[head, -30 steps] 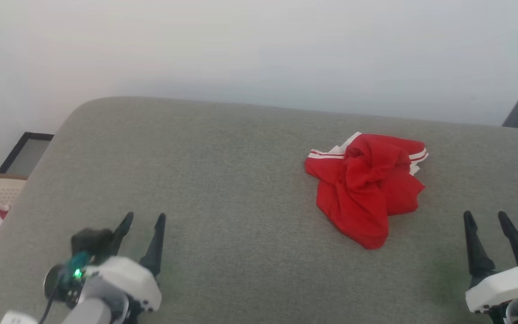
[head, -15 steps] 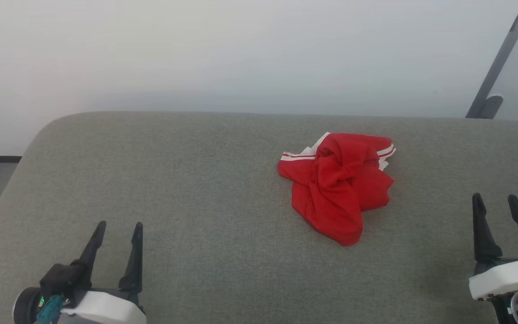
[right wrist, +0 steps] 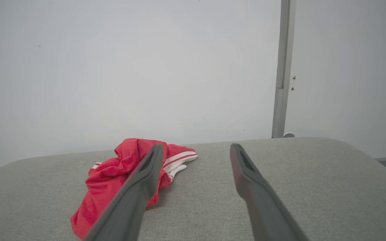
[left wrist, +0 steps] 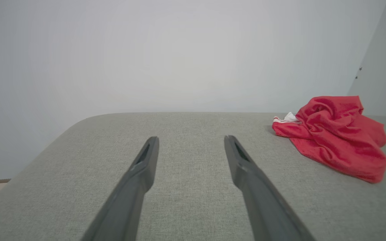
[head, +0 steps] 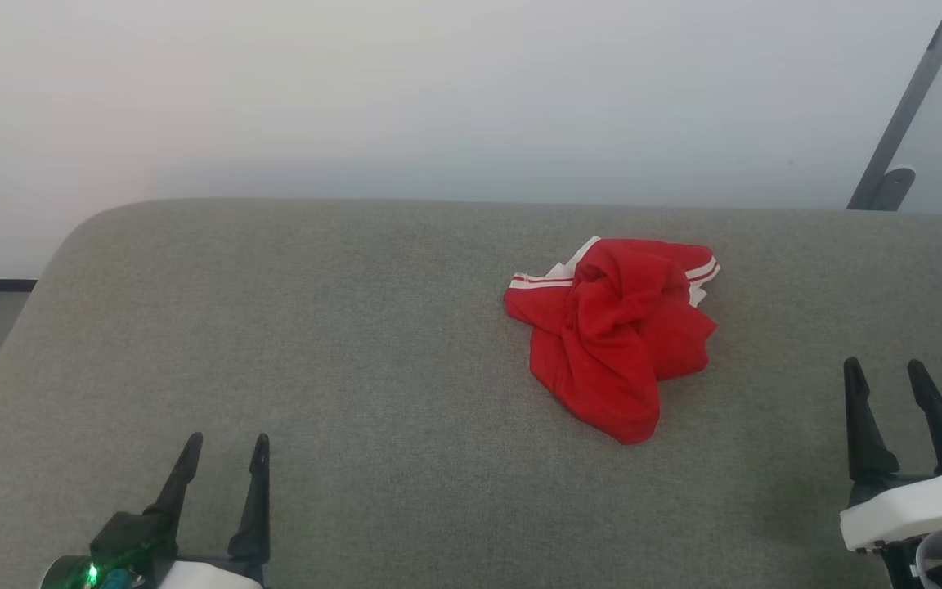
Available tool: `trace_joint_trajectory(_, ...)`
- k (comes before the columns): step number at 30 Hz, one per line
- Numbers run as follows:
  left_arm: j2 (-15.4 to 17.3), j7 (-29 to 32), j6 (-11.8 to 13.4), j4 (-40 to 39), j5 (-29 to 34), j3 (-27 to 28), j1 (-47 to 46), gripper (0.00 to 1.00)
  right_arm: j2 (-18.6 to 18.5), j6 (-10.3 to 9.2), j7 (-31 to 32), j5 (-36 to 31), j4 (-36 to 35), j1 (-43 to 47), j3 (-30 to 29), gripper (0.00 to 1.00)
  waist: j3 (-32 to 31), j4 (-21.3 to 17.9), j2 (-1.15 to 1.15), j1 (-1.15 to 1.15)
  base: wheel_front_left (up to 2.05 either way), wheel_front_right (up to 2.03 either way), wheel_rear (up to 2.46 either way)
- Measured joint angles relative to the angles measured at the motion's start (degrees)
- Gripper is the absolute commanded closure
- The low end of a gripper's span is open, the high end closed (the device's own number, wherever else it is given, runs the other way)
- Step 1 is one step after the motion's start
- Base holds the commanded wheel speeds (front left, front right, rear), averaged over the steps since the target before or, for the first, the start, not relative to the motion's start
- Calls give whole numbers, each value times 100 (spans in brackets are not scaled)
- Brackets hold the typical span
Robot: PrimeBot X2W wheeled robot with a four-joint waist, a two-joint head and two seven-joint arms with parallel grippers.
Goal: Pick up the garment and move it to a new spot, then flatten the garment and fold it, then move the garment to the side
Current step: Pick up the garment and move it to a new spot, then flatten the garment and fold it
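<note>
Right of centre on the grey upholstered surface (head: 356, 327), the crumpled red garment (head: 614, 335) is listed, long axis far-to-near, ahead-left of the right gripper (head: 882, 365), judged the nearer; the left gripper (head: 226, 440) is set well apart; both are held spread, empty.

The left gripper (head: 227, 442) had two long black fingers (head: 253, 507) that tapered to narrow tips, rooted in a black block above a white housing (head: 205, 577). Beside it sat a round black barrel (head: 58, 573) with a small green light (head: 93, 573) and a teal part (head: 116, 580). The right gripper (head: 883, 368) had the same tapered fingers over a white casing (head: 912, 507) with tiny dark screws along its lower edge. In the wrist views the fingers were matte dark grey, each with a narrow slot on its inner face.
</note>
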Motion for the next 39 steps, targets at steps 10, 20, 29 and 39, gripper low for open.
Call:
trace_joint_trajectory(10, -170, 0, -132, 21, 123, 114, -24, 0, -268, 0, 219, -7, 326, -175, 323, 0, 90, 24, 0, 0, 0, 0, 0)
trace_joint_trajectory(20, -439, 0, -156, 23, 140, -15, -442, 0, -1994, 4, 3300, 676, 599, -1833, 1878, 0, 770, 112, 0, 0, 0, 0, 0)
trace_joint_trajectory(29, -483, 0, -157, 155, -60, -264, -1002, 0, -2435, 3, 5434, 2159, 949, -3482, 2632, 0, 1607, 262, 0, 0, 0, 0, 0)
trace_joint_trajectory(39, -491, 0, 22, 269, -435, -808, -1424, 0, -2548, 3, 6095, 2455, 1523, -4514, 3264, 0, 2215, 643, 0, 0, 0, 0, 0)
